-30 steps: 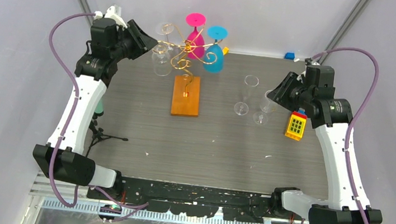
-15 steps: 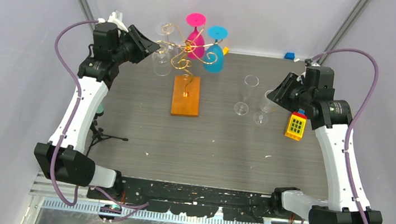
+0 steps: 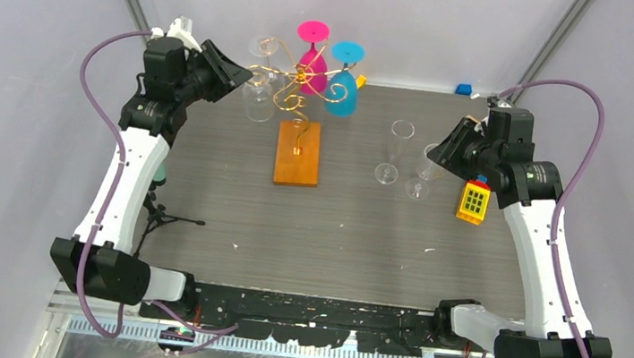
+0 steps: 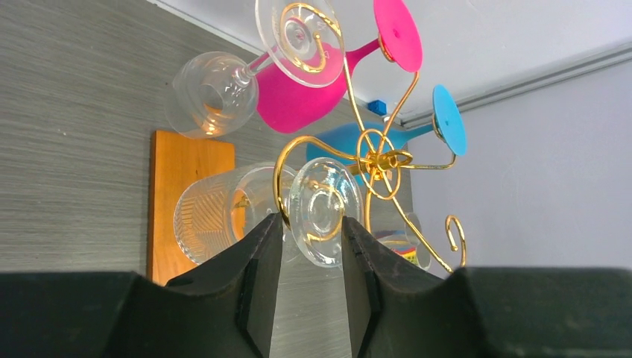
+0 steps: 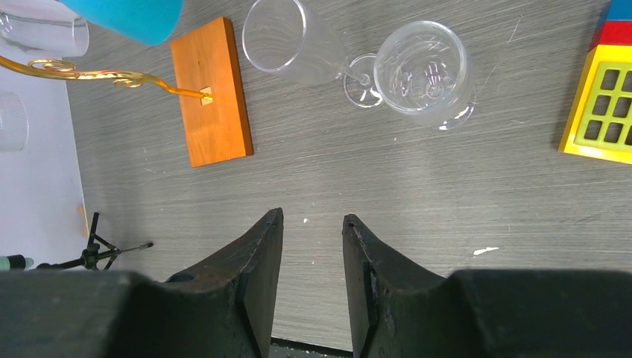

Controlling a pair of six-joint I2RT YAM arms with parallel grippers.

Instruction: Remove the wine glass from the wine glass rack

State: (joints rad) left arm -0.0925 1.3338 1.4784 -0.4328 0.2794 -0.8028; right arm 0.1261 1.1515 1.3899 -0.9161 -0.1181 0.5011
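Left tool [image 4: 311, 230] brackets the foot of a clear wine glass [image 4: 329, 195] hanging on the wine glass rack [image 3: 297, 159], left side; grip unconfirmed. Right tool [image 5: 311, 221], right of rack: released, empty. Removal outstanding.

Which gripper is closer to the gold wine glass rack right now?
Left. The left gripper is at the wine glass rack, by a hanging clear glass; the right gripper hangs well to its right, over the table.
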